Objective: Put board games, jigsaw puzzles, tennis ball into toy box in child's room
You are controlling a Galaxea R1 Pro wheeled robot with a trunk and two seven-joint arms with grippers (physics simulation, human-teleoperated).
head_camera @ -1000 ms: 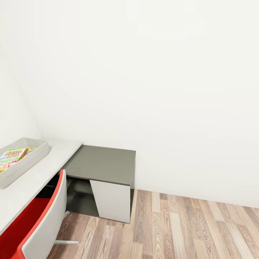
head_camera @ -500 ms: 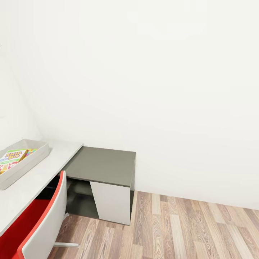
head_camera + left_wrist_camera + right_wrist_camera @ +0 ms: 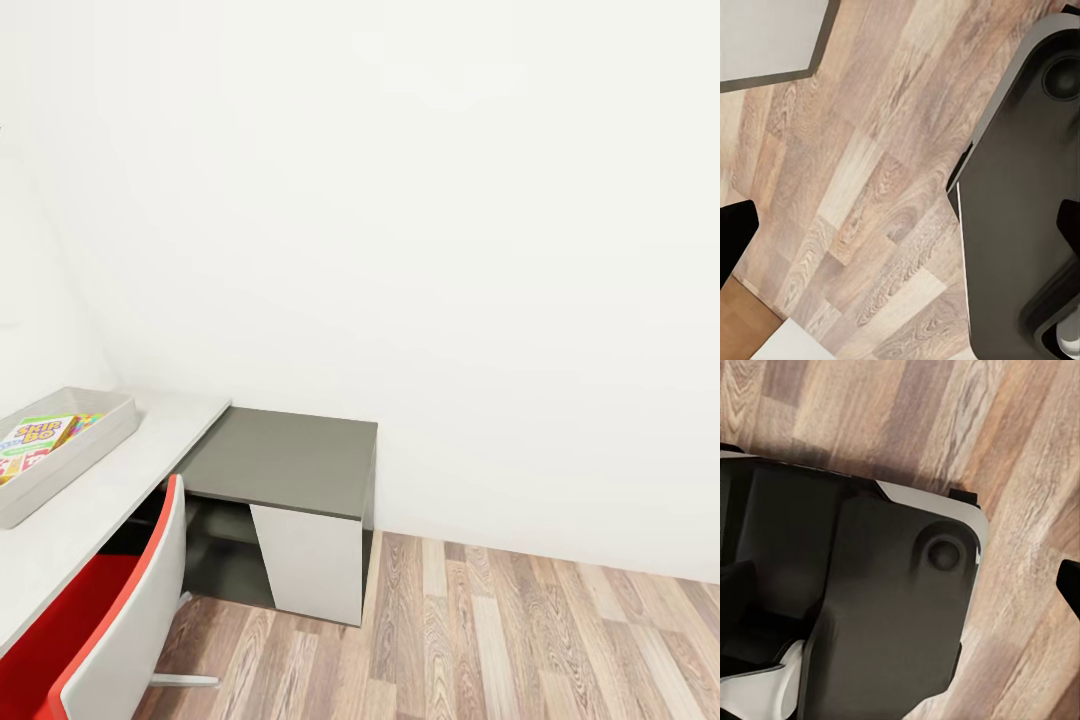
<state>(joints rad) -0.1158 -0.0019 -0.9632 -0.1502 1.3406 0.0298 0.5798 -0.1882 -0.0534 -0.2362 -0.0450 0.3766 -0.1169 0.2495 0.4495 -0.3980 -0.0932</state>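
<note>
Head view, far left: toy box sat on the white run of the table, partly cut off by the frame edge. Inside it lay the SKIP BO board game, flat, with a jigsaw puzzle just beside it toward the wall, its coloured pieces showing past the box edge. Below that, a red-seated chair with a white shell was tucked against the table front. Centre: the table's dark grey corner section with a white panel under it, set against the white wall. Right: wood-plank floor.

Left wrist view: left gripper had its dark fingertips at opposite frame edges, spread wide, nothing between them, over floor and the robot's dark base.

Right wrist view: right gripper same, tips far apart and empty, above the base and planks
</note>
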